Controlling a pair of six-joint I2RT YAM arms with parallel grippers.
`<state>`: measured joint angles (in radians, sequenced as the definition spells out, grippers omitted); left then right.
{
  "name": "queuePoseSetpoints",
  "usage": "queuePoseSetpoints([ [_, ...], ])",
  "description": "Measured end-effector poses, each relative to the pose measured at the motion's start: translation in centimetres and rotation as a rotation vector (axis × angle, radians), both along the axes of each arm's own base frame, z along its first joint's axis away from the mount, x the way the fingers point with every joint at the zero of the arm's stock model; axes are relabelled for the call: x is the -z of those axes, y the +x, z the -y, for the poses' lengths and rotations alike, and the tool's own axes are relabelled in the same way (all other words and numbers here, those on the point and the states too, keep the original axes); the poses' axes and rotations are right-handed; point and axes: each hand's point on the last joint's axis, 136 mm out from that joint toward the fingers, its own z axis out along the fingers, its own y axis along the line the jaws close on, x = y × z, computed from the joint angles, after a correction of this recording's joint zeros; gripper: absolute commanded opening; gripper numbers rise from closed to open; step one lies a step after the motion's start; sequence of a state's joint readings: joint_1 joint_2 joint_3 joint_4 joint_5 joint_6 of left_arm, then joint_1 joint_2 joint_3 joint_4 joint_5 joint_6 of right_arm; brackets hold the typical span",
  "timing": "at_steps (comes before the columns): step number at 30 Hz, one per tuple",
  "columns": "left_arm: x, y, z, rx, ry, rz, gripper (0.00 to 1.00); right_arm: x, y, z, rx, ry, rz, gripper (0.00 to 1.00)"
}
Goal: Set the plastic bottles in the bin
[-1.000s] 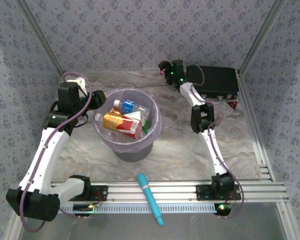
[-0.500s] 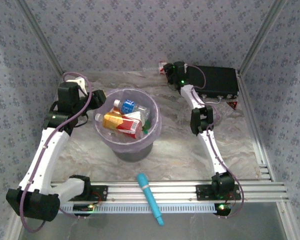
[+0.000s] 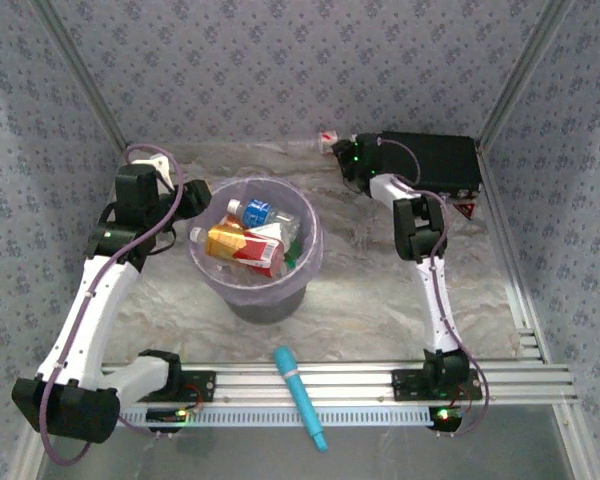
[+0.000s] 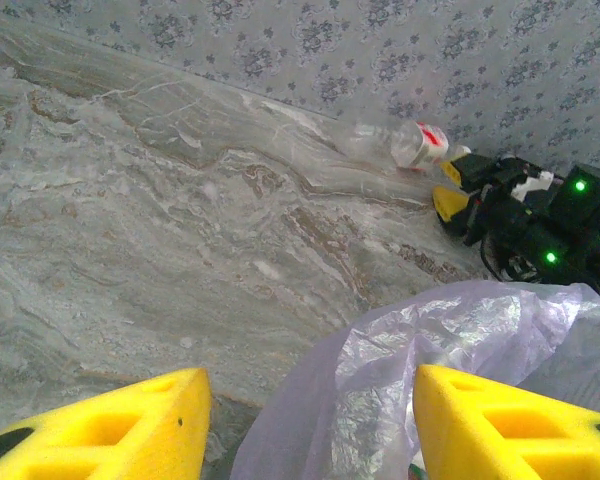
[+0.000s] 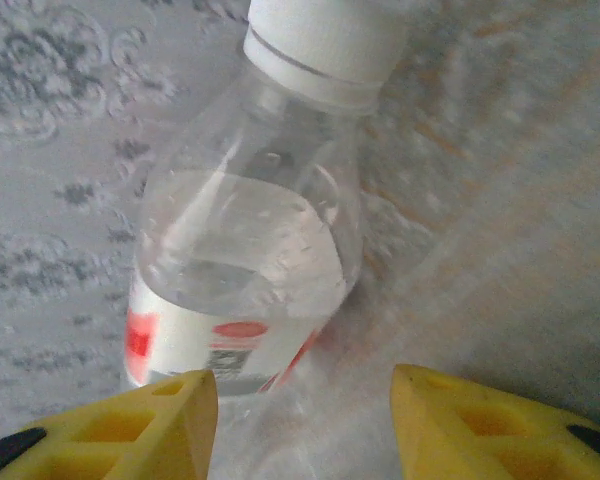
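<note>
A clear plastic bottle (image 5: 250, 250) with a white cap and a red and white label lies on the table against the back wall (image 3: 328, 138) (image 4: 410, 143). My right gripper (image 5: 305, 400) is open just short of it. The bottle's base sits by the left fingertip, with bare table in the gap. In the top view this gripper (image 3: 340, 152) is right of the bottle. The bin (image 3: 310, 250) holds several bottles (image 3: 250, 240). My left gripper (image 4: 310, 400) is open over the bin's lilac liner (image 4: 460, 340), at its left rim (image 3: 190, 200).
A flat black case (image 3: 435, 165) lies at the back right, with a small red piece (image 3: 468, 210) in front of it. A teal stick-shaped tool (image 3: 300, 395) lies across the front rails. Patterned walls close in the back and both sides.
The right arm has pulled its wrist to the right along the back wall, and the bottle now shows to the left of its fingers. The left arm and the bin have not moved.
</note>
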<state>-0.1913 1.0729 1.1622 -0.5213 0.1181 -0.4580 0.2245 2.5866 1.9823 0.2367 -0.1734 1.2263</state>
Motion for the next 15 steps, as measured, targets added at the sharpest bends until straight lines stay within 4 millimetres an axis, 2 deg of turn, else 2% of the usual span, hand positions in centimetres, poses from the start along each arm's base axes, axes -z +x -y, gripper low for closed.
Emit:
queuePoseSetpoints([
  [4,0.0,-0.2,-0.2,-0.006,0.000,0.004,0.57,0.1,-4.6,1.2,-0.020,-0.038,-0.028,0.55],
  [7,-0.2,-0.3,-0.4,-0.010,-0.001,0.010,0.57,0.1,-7.5,2.0,-0.044,-0.082,-0.057,0.62],
  [15,-0.2,-0.3,-0.4,-0.012,-0.002,0.011,0.57,-0.5,-9.8,1.9,-0.146,-0.245,-0.119,0.88],
])
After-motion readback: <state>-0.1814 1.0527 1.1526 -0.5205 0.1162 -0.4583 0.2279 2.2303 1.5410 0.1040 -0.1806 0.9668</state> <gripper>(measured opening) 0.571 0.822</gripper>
